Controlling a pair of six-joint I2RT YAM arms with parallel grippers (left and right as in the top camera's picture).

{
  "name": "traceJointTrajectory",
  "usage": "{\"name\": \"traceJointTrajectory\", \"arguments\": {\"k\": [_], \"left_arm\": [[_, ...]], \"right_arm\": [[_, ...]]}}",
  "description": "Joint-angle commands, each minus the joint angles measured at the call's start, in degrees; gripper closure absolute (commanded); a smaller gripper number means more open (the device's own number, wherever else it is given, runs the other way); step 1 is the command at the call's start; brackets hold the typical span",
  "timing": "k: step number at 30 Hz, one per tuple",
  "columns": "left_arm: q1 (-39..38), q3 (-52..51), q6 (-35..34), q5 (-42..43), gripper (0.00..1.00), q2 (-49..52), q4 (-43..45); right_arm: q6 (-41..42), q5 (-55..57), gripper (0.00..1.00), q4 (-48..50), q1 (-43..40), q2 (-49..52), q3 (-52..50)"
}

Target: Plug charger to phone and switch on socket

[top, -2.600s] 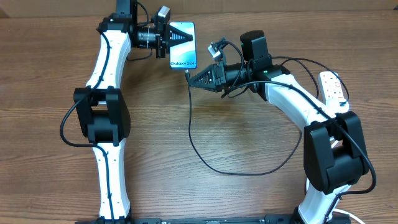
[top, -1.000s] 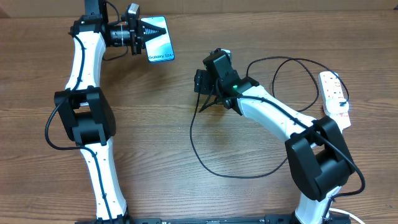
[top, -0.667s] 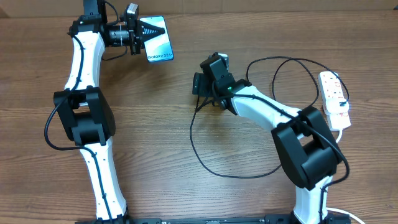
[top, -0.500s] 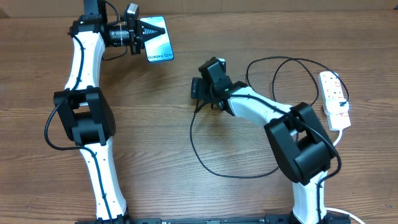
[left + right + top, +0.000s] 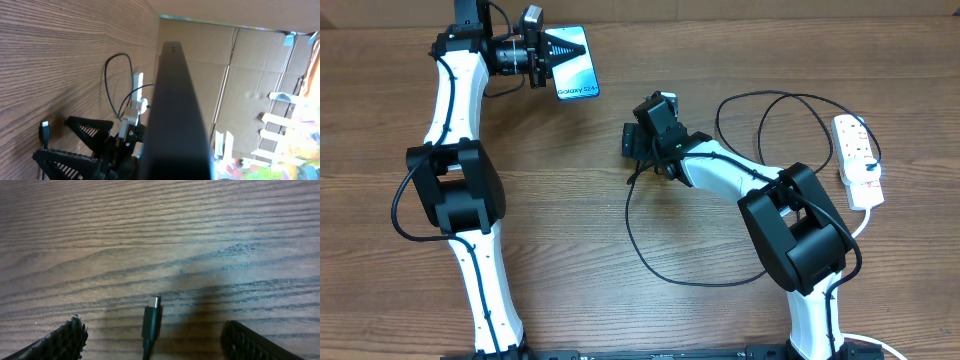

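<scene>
Our right gripper (image 5: 633, 152) has spread its jaws around the charger (image 5: 151, 319) tip — we expect a pick — while the left gripper (image 5: 548, 52) keeps the phone (image 5: 576, 62) pinched, upper left.

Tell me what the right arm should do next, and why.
Probably lower the right gripper and close its jaws on the charger plug: the jaws stand open either side of it, it lies loose on the table, and the left gripper holds the phone.

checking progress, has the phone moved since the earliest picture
Yes: the phone has shifted left and slightly up the table, farther from the power strip.
</scene>
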Motion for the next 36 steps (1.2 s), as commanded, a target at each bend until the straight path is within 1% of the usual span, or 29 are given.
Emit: {"name": "traceJointTrajectory", "arguments": {"k": [1, 4, 5, 6, 11, 12, 13, 14, 15, 16, 17, 19, 20, 23, 24, 27, 33, 36], "left_arm": [[-0.1, 0.9, 1.3, 1.8, 0.96, -1.4, 0.0], [-0.1, 0.9, 1.3, 1.8, 0.96, -1.4, 0.0], [-0.2, 0.9, 1.3, 1.7, 0.96, -1.4, 0.0], [-0.2, 0.9, 1.3, 1.7, 0.96, -1.4, 0.0], [-0.2, 0.9, 1.3, 1.8, 0.96, -1.4, 0.0], [-0.2, 0.9, 1.4, 1.8, 0.96, -1.4, 0.0], [-0.2, 0.9, 1.4, 1.8, 0.96, -1.4, 0.0], [-0.2, 0.9, 1.3, 1.7, 0.96, -1.4, 0.0], [-0.2, 0.9, 1.4, 1.7, 0.96, -1.4, 0.0], [-0.2, 0.9, 1.4, 1.7, 0.96, -1.4, 0.1], [-0.2, 0.9, 1.4, 1.7, 0.96, -1.4, 0.1], [-0.2, 0.9, 1.6, 1.7, 0.96, -1.4, 0.1], [-0.2, 0.9, 1.6, 1.7, 0.96, -1.4, 0.1], [-0.2, 0.9, 1.6, 1.7, 0.96, -1.4, 0.1], [-0.2, 0.9, 1.6, 1.7, 0.96, -1.4, 0.0], [-0.2, 0.9, 1.6, 1.7, 0.96, -1.4, 0.1], [-0.2, 0.9, 1.5, 1.7, 0.96, -1.4, 0.0], [-0.2, 0.9, 1.5, 1.8, 0.96, -1.4, 0.0]], "right_arm": [[0.8, -1.0, 0.12, -0.4, 0.2, 4.6, -0.7], [0.8, -1.0, 0.11, -0.3, 0.2, 4.6, -0.7], [0.8, -1.1, 0.04, -0.3, 0.2, 4.6, -0.7], [0.8, -1.4, 0.0, -0.2, 0.2, 4.6, -0.7], [0.8, -1.9, 0.0, 0.2, -0.2, 4.6, -0.7], [0.8, -1.9, 0.02, 0.1, -0.3, 4.6, -0.7], [0.8, -1.9, 0.07, 0.1, -0.4, 4.6, -0.7], [0.8, -1.9, 0.12, 0.1, -0.4, 4.6, -0.7], [0.8, -1.9, 0.21, 0.0, -0.4, 4.6, -0.7], [0.8, -1.9, 0.25, 0.0, -0.4, 4.6, -0.7], [0.8, -1.9, 0.36, 0.1, -0.2, 4.6, -0.7], [0.8, -1.9, 0.51, 0.3, 0.1, 4.9, -0.7], [0.8, -1.7, 0.56, 0.3, 0.3, 5.1, -0.7], [0.9, 0.1, 0.65, 0.3, 1.3, 6.2, -0.7], [1.1, 0.2, 0.71, 0.3, 1.7, 6.6, -0.7], [3.2, -0.1, 0.75, -0.3, 2.6, 7.0, -0.7], [3.4, 0.7, 0.82, -2.3, 4.6, 7.0, -0.7], [3.4, 1.8, 0.83, -3.0, 4.6, 7.0, -0.7]]}}
